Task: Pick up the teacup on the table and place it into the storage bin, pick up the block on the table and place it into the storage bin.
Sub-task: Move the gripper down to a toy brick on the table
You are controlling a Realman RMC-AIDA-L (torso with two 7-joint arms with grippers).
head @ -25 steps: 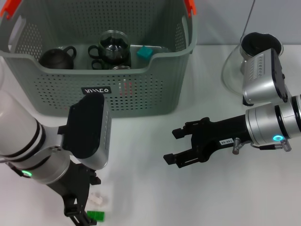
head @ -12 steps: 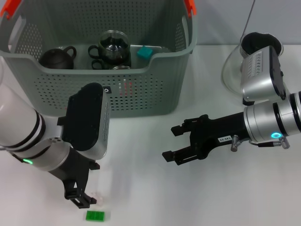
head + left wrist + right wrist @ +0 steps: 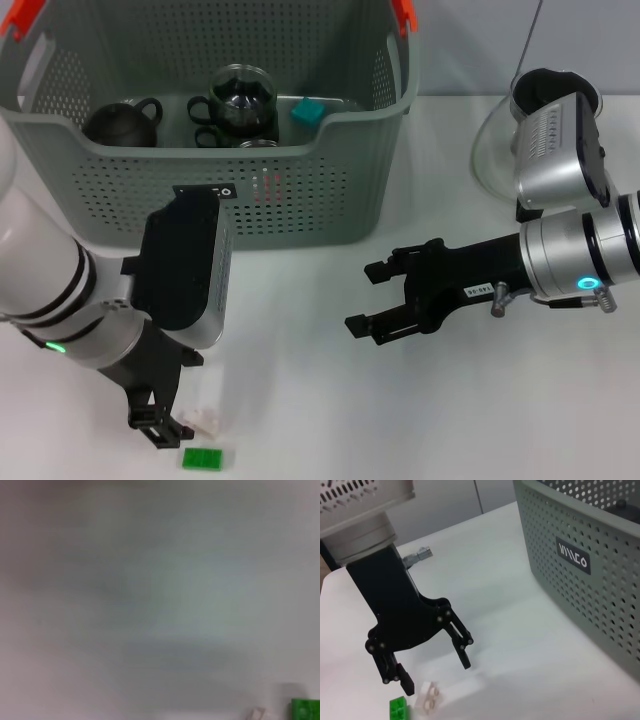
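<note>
The grey-green storage bin point(image 3: 300, 190) stands at the back left and also shows at the upper right of the right wrist view as the storage bin point(image 3: 590, 595). Inside it are a dark teacup point(image 3: 120, 122), a glass cup point(image 3: 243, 95) and a teal block point(image 3: 307, 111). On the table near the front edge lie a white block point(image 3: 207, 418) and a green block point(image 3: 203, 459). My left gripper point(image 3: 172, 425) hangs open just over the white block point(image 3: 429, 698), with the green block point(image 3: 398, 709) beside one fingertip. My right gripper point(image 3: 375, 298) is open mid-table, holding nothing.
A clear glass vessel point(image 3: 495, 150) with a dark inside stands at the back right, behind my right arm. The left wrist view shows only the green block point(image 3: 305, 709) and a corner of the white block point(image 3: 257, 712) in one corner.
My left gripper has drawn back from the green block and now sits by the white block, which has stayed in place. The right gripper has hardly moved.
</note>
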